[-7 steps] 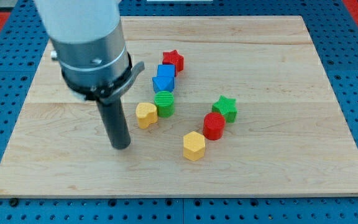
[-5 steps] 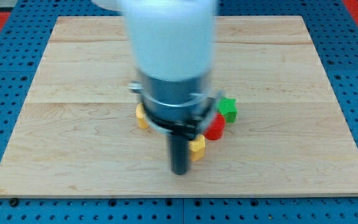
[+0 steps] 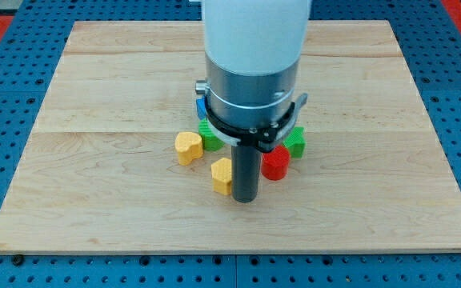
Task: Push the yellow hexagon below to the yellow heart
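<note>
Blue pegboard frames the pale wooden counter point(image 3: 94, 96) on which we work. We carry no pincer, so nothing is gripped or held; we end in a dark rod, and our tip point(image 3: 245, 201) rests on the wood touching the right side of the yellow hexagon point(image 3: 222, 175). We take the yellow heart point(image 3: 188, 147) as our landmark. The hexagon lies to the lower right of the heart, close but apart from it, so it is not yet squarely below. We judge that our tip sits on the hexagon's right because a push toward the view's left is what would carry the block under the heart.

Farther out, a green block point(image 3: 209, 137), round as far as we can tell, stands just right of the heart and touches or nearly touches it. A red block point(image 3: 276, 163), seemingly a cylinder, sits further right of the heart, just beyond our rod. A green star point(image 3: 296, 142) shows for the most part to the right of our arm, and a sliver of a blue block point(image 3: 201, 105) shows above and right of the heart; its shape we cannot tell. None of these lies between the hexagon and the spot below the heart. The risk we see is an off-centre push sliding the hexagon up into the heart.
</note>
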